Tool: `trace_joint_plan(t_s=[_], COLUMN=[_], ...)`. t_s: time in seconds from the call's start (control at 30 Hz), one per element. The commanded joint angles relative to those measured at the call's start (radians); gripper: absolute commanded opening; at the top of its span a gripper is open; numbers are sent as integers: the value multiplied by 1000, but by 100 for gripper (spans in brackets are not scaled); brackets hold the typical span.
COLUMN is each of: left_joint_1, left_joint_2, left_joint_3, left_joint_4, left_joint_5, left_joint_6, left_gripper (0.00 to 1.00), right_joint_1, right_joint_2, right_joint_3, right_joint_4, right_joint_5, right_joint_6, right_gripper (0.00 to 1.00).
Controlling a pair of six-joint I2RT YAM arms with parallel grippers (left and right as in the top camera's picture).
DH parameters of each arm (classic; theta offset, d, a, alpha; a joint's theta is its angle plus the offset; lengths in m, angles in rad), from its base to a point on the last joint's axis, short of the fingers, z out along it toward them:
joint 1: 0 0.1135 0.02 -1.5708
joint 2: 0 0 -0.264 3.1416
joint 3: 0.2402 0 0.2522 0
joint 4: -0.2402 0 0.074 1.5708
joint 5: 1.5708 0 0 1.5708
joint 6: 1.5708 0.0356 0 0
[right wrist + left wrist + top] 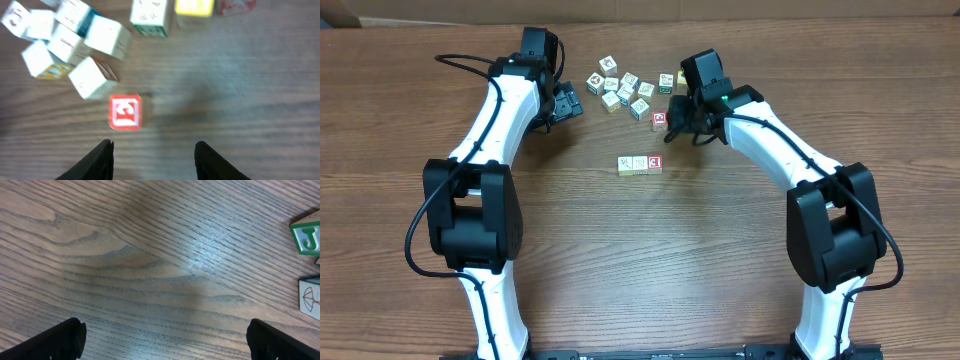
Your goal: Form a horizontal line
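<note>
The horizontal line [640,164] lies on the robot's side of the loose cluster [623,88], well apart from it, and counts three cubes touching side by side. A red-trimmed cube [125,113] sits alone just off the cluster's right-hand edge, between cluster and line. The right gripper [154,155] hovers over it with jaws spread and nothing between them; the cube lies just beyond the fingertips, nearer one finger than the other. The left gripper [165,335] waits at the cluster's left side, jaws spread wide over bare wood. The step in hand looks like fetching a fourth cube. Next, the right gripper needs to centre on that cube, lower, pinch it, then set it against the red-faced cube [655,163], farthest from the cluster's left side
</note>
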Motion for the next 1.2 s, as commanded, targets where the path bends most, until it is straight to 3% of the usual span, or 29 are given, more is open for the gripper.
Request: trace_joint_plan(t_s=[0.0, 0.63, 0.87, 1.17], left_joint_1=[-10, -10, -10, -10], left_joint_2=[2, 2, 2, 2], left_joint_3=[20, 19, 20, 20], left_joint_4=[-2, -2, -2, -2], left_joint_5=[5, 5, 5, 5], left_joint_6=[9, 9, 9, 9], left_gripper=[100, 100, 100, 100], right_joint_1=[6, 51, 63, 87], right_joint_2=[-6, 75, 99, 119], right_joint_3=[21, 21, 21, 21], right_joint_4=[34, 150, 146, 180], right_joint_5=[8, 94, 94, 94], right_joint_6=[5, -59, -64, -64], right_gripper=[49, 58, 65, 66])
